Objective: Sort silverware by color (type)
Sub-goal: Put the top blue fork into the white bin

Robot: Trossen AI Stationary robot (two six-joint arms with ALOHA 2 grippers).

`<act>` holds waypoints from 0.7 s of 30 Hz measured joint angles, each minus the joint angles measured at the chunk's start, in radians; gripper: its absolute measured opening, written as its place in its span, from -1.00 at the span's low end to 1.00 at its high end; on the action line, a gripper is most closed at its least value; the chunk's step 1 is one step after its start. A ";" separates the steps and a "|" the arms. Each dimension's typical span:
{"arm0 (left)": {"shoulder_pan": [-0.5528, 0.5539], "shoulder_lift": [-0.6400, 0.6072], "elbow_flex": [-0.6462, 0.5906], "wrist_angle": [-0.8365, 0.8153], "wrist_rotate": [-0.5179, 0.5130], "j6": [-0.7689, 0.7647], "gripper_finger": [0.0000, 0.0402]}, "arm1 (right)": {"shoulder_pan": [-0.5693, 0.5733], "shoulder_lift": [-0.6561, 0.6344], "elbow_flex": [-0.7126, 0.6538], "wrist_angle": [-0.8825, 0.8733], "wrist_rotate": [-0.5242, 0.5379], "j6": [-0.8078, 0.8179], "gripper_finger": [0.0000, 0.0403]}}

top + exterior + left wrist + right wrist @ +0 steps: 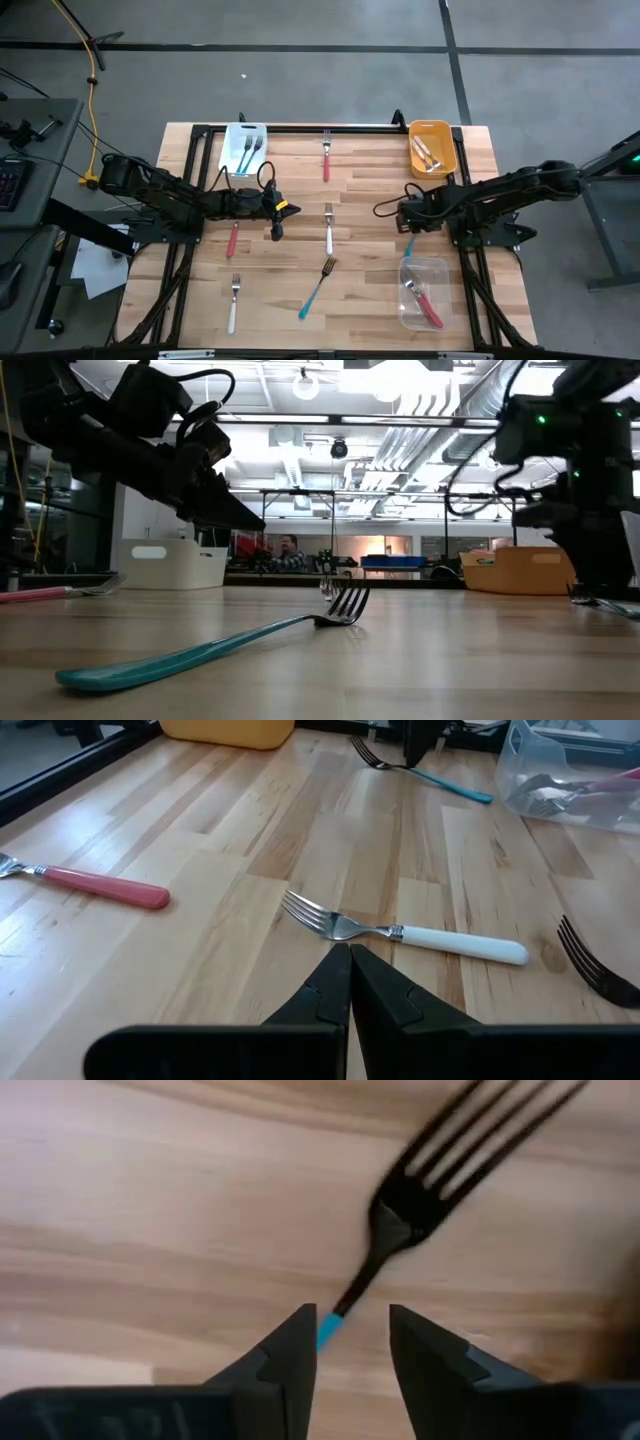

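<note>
Right now, right tool [350,1345] astride teal fork [440,1170], tines forward.

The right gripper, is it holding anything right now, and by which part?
The right gripper has its fingers apart around the teal handle of a fork, just below the neck. A firm hold cannot be told. The left gripper is shut, empty.

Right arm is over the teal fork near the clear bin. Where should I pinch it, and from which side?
Grip the teal fork on its thin handle, just behind the neck, coming straight down from above. It lies flat on the table, so only the handle's narrow sides offer purchase. The right gripper has its jaws open astride the blue handle there; the wide tines would likely slip.
</note>
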 joint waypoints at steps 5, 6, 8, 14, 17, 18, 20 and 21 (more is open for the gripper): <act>0.000 0.000 0.000 0.000 0.000 0.000 -1.00 | 0.001 -0.004 -0.073 0.088 -0.006 0.043 -0.52; 0.000 0.000 0.000 -0.001 0.000 0.000 -1.00 | 0.001 -0.005 -0.084 0.107 0.000 0.037 -0.55; 0.000 0.000 0.000 0.000 0.000 0.000 -1.00 | 0.002 -0.005 -0.092 0.124 0.014 0.012 -0.62; 0.000 0.000 0.000 0.006 0.000 0.000 -1.00 | 0.003 -0.002 -0.083 0.164 0.087 -0.099 -0.84; 0.002 0.000 0.000 0.005 -0.001 -0.010 -1.00 | 0.003 -0.001 -0.083 0.218 0.217 -0.154 -0.95; 0.004 0.000 0.000 0.003 -0.004 -0.020 -1.00 | -0.001 0.003 -0.084 0.253 0.287 -0.169 -0.96; 0.010 0.000 0.000 -0.001 -0.007 -0.037 -1.00 | -0.002 0.000 -0.083 0.296 0.336 -0.208 -0.95; 0.013 0.000 0.000 -0.002 -0.008 -0.043 -1.00 | -0.003 0.001 -0.083 0.337 0.340 -0.237 -0.94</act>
